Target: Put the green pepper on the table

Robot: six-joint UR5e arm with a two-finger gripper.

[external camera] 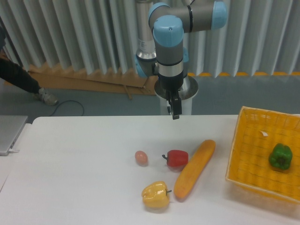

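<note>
Gloss marks the green pepper (280, 156), a small, lobed, blocky dark-green fruit lying inside the yellow woven basket (248, 154) at the right edge of the surface (70, 178). The basket is square-sided with an open weave, and a small pale scrap lies on its floor above and left of the pepper. The surface itself is a broad white top, smooth and matte.

Near the middle of the surface sit four other things. A red pepper (177, 158), squat and shiny with a short dark stem pointing left, touches or nearly touches the long orange loaf-shaped piece (195, 168), which has a dull, slightly rough skin and lies on a slant from upper right to lower left. Just left of the red pepper is a small pinkish-brown egg (141, 157), smooth and oval. Below these rests a yellow pepper (156, 195), waxy and lobed, its stem pointing right toward the lower end of the loaf.

The gripper (175, 110) hangs above the far edge of the surface, well apart from the basket, on an arm of grey tube sections and light-blue rounded joint caps. Its dark fingers point down and appear as one narrow shape; whether they are spread or pressed together cannot be told. Nothing is visibly held between them.

Behind stands a wall of pale vertical ribbed panels.
</note>
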